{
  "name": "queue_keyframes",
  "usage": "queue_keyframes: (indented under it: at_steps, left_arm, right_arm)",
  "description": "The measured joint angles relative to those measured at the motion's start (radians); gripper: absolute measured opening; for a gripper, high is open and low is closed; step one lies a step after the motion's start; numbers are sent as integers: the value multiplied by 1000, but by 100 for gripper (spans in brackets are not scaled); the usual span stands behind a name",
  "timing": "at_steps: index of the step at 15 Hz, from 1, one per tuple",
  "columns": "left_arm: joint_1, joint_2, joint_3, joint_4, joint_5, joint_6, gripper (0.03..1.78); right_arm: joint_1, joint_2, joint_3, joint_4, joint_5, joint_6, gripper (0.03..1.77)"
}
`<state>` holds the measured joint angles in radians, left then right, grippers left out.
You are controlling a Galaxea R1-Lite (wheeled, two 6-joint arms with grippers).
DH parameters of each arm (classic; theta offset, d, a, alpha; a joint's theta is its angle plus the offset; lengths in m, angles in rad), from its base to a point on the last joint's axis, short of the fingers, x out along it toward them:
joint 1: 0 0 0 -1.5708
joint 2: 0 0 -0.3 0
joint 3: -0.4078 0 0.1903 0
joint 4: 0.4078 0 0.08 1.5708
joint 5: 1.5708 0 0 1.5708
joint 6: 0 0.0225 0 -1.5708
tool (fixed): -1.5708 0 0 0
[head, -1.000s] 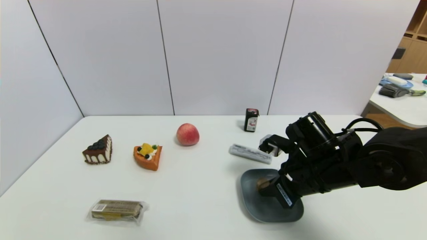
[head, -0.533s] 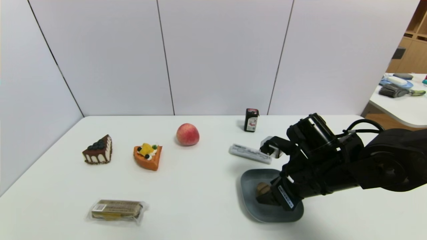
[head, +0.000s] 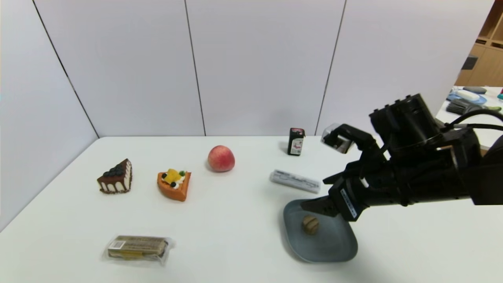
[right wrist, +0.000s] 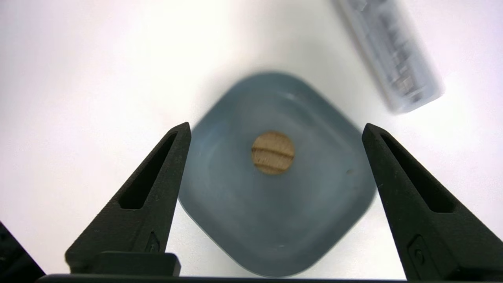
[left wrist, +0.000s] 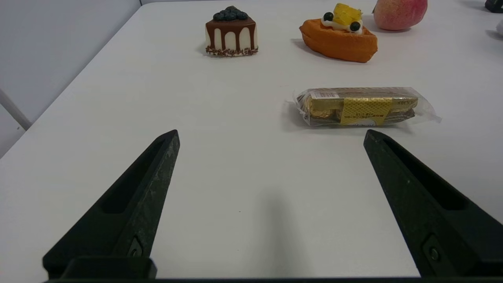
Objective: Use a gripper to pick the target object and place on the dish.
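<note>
The tan, striped target object (head: 310, 225) (right wrist: 273, 152) lies flat near the middle of the grey-blue dish (head: 334, 247) (right wrist: 235, 220). My right gripper (head: 316, 205) (right wrist: 276, 129) hangs above the dish's far side, raised clear of the target object, open and empty. In the right wrist view its two black fingers (right wrist: 157, 184) stand wide apart on either side of the dish. My left gripper (left wrist: 271, 131) is open above bare table near the front left, far from the dish.
A white wrapped bar (head: 294, 181) lies just behind the dish and a small black carton (head: 296, 141) stands farther back. A peach (head: 221, 158), an orange tart slice (head: 174, 184), a chocolate cake slice (head: 115, 177) and a wrapped chocolate pack (head: 137, 247) sit to the left.
The right gripper opened, let go of the target object on the dish, then rose and drew back toward the right. The target object now lies free.
</note>
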<state>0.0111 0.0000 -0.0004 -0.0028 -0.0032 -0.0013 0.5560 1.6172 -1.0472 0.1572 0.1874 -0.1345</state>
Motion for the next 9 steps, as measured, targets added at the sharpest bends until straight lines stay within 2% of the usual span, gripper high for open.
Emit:
queue_keyframes:
  at_steps: [3,9]
  left_arm:
    - [0,0,0,0,0,0,169]
    - [-1,0,0,0,0,0,169]
  right_arm:
    - [-38,-70,-78,1,-35,3,158]
    - [-189,-171,-218,-32,-237,7,165]
